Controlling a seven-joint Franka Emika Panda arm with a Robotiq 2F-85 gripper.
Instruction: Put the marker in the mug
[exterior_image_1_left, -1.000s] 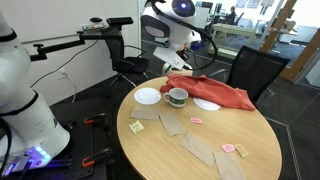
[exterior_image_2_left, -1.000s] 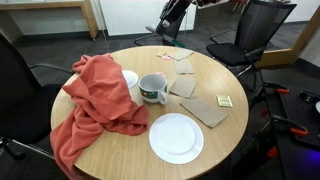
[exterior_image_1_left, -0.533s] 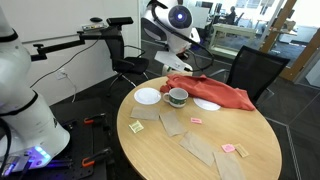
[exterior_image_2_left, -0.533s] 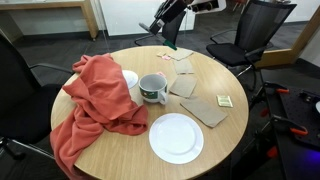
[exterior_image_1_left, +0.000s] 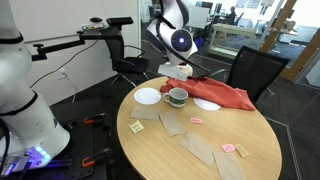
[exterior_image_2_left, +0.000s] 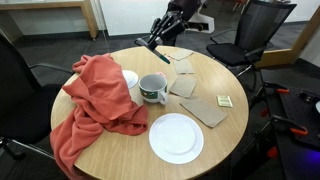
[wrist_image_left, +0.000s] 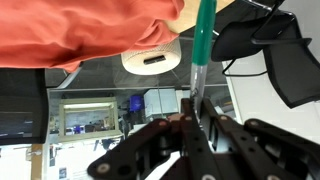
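On the round wooden surface (exterior_image_2_left: 225, 140) a rumpled red cloth (exterior_image_2_left: 95, 95) lies just beside the mug (exterior_image_2_left: 153, 89), a white plate (exterior_image_2_left: 176, 137) and tan paper pieces (exterior_image_2_left: 205, 108) near it, while the tool (wrist_image_left: 195, 108), clenched on the dark-green marker (wrist_image_left: 203, 42), holds it in the air beyond the mug.

Both exterior views are brightly and evenly lit. Daylight is admitted through windows (exterior_image_1_left: 250, 15) behind the table (exterior_image_1_left: 200, 150), whose top is crossed only by soft, faint shadows. The plate (exterior_image_2_left: 176, 138) is rendered almost overexposed. Fine detail is lost to low resolution throughout. In the wrist view the gripper (wrist_image_left: 196, 108), close to the lens, is seen dark and out of focus, while the marker (wrist_image_left: 203, 40) is kept fairly sharp.
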